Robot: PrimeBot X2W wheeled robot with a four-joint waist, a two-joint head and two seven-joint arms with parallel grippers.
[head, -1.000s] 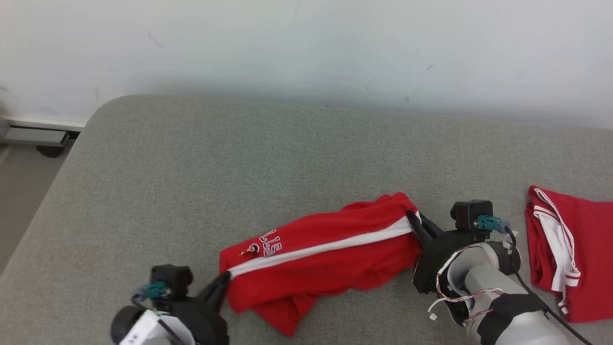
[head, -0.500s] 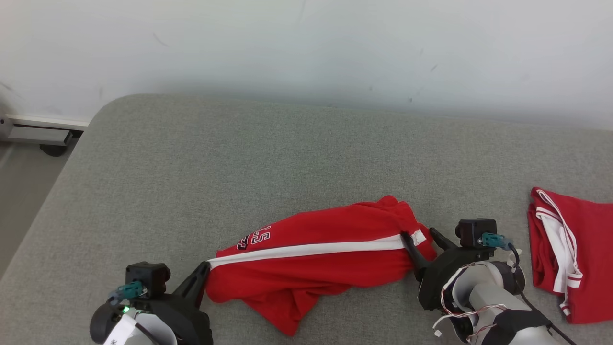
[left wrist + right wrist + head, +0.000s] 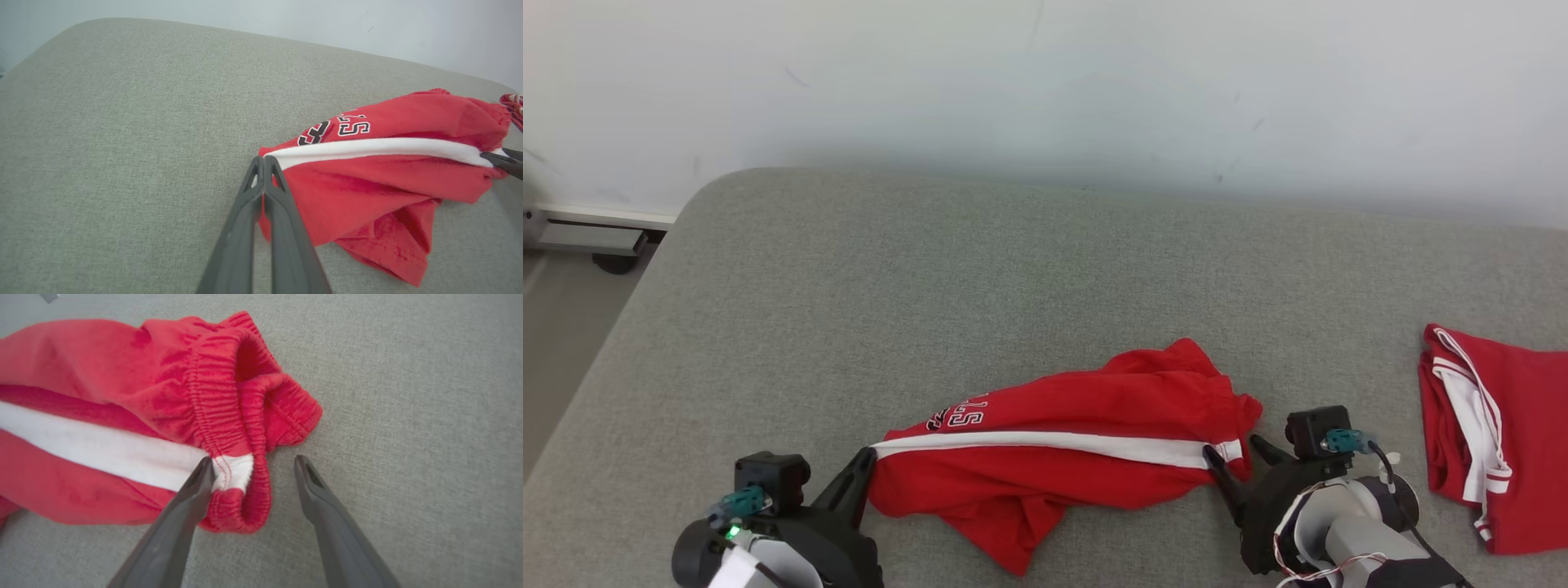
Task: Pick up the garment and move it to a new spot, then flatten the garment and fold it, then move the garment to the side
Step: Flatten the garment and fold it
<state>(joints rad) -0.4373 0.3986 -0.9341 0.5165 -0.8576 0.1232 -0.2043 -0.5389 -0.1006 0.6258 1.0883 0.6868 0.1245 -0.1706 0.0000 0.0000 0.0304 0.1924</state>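
Note:
The garment point(image 3: 1062, 465) is a pair of red shorts with a white side stripe and lettering, lying stretched left to right on the grey cushioned surface point(image 3: 1013, 269). My left gripper point(image 3: 866, 459) is shut on its left end, where the white stripe ends; the left wrist view shows the left gripper point(image 3: 262, 160) pinched on that corner of the garment point(image 3: 380, 179). At the elastic waistband end, my right gripper point(image 3: 1232, 447) stands open. In the right wrist view the right gripper point(image 3: 253, 460) has one finger touching the stripe's end on the garment point(image 3: 122, 396), the other finger apart from it.
A second red and white garment point(image 3: 1503, 433) lies folded at the right edge of the surface. A pale wall runs behind. The surface's rounded left edge drops to the floor point(image 3: 564, 327), where a baseboard fixture point(image 3: 588, 237) sits.
My right gripper has opened and let go of the waistband. The garment has sunk onto the surface, and the right gripper has drawn back toward me, the left one pulling its end leftward.

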